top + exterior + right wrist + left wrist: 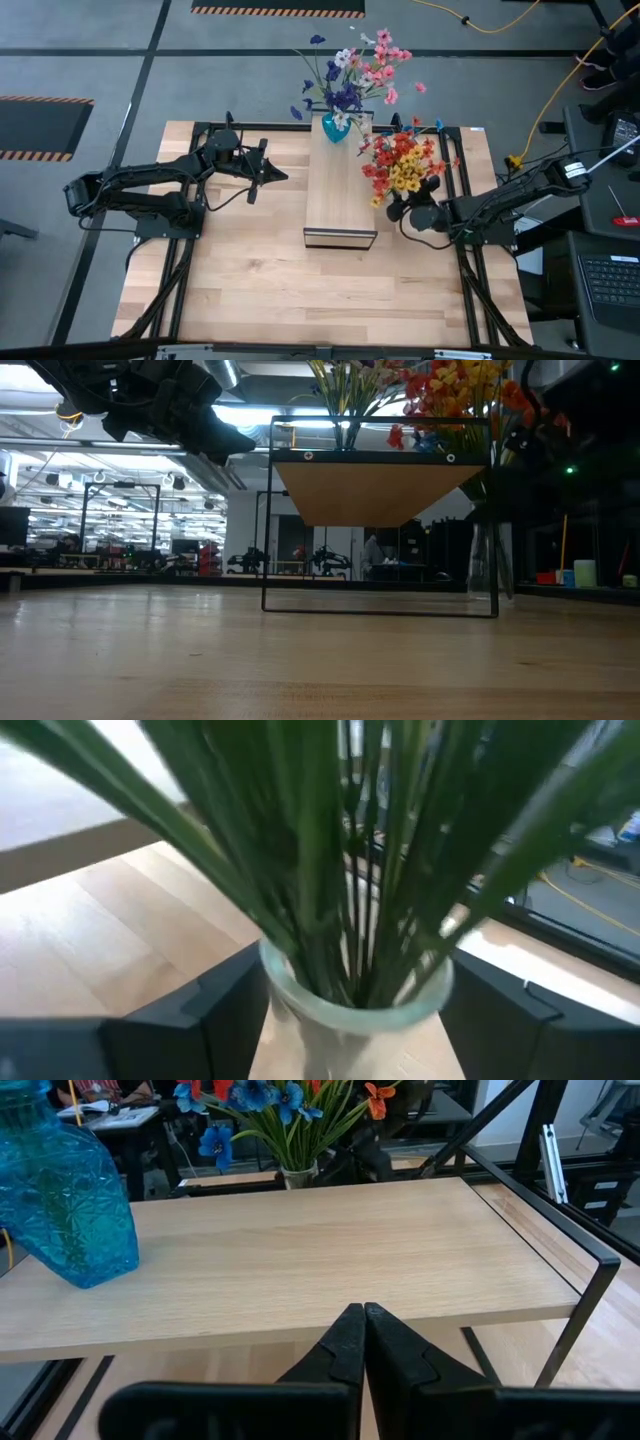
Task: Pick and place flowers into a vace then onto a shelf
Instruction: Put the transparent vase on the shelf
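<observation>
A clear glass vase (350, 1005) of red and yellow flowers (404, 165) is clamped between the right gripper (413, 214) fingers, beside the shelf (340, 190). The left gripper (268, 173) is closed, empty. No writing is legible.

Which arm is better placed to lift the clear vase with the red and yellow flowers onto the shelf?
Right. The right gripper already has its fingers on either side of the clear vase beside the shelf. The left gripper hangs shut and empty on the shelf's other side.
</observation>
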Robot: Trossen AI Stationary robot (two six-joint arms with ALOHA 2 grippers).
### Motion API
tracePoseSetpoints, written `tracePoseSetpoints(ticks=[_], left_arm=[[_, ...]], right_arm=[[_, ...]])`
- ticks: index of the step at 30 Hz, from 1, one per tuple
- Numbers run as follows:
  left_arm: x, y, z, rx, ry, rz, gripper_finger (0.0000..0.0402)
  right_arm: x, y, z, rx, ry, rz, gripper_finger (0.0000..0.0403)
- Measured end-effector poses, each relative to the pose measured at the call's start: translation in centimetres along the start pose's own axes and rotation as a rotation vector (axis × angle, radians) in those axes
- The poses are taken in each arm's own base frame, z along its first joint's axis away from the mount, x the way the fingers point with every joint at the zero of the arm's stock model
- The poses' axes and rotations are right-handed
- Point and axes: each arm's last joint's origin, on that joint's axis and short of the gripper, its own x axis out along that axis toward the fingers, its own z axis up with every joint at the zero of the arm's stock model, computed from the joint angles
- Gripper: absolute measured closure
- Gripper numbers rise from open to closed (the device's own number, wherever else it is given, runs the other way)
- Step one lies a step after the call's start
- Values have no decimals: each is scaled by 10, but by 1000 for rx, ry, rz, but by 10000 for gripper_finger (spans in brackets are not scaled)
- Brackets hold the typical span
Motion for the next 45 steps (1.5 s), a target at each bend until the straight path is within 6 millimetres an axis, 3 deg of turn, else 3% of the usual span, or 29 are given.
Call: tracePoseSetpoints(ticks=[10,22,31,39,45], left_arm=[[0,0,-1,-7,12,-3,399],[0,-1,-5,12,48,-9,398],[0,-1,-5,-9,49,-9,396],[0,-1,-6,-14,52,-9,400],[0,-1,-5,-9,50,-10,397]], right_arm=[[7,0,5,1,21,41,218],[5,0,12,-8,-1,73,219],[-22,-6,56,-86,-122,72,219],[-54,-26,96,-84,-78,118,219],[-68,-16,131,-82,-89,288,219]])
